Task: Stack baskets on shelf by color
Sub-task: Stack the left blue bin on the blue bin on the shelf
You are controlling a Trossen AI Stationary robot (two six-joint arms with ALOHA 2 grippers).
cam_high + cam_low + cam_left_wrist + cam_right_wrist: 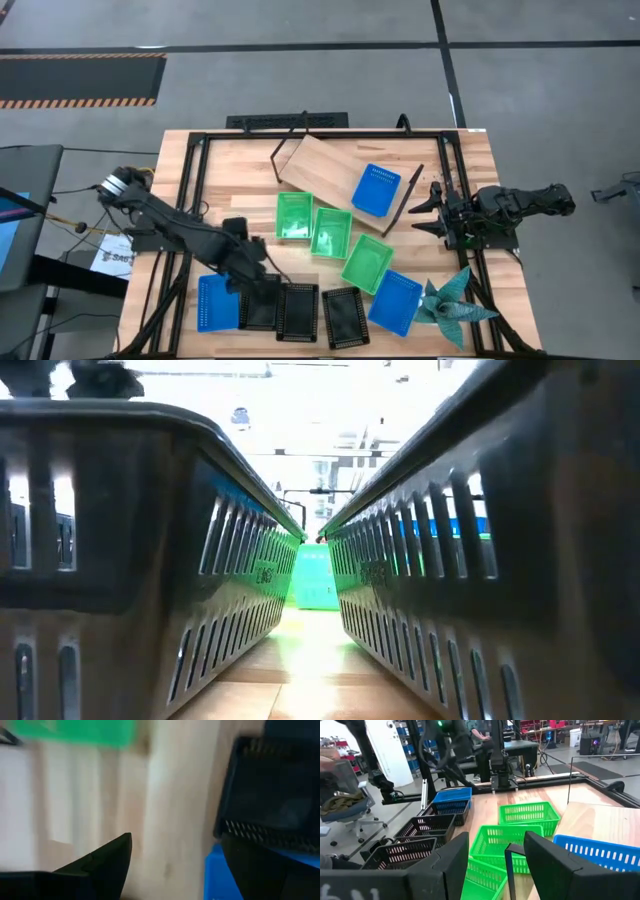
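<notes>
Your left end effector (pixel 262 283), spread wide at 7 o'clock, may snag the blue basket (pixel 217 303) beside the black basket (pixel 262 305).

Grey concrete floor (pixel 300 25); hazard-striped mat (pixel 80 80) at 10 o'clock; office chair (pixel 350 815); blue storage bins (pixel 402 735); bright ceiling lights (pixel 330 400).

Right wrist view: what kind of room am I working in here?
Probably a robotics lab or workshop: shelving with blue bins, an office chair, and cabled equipment stands beyond the table.
</notes>
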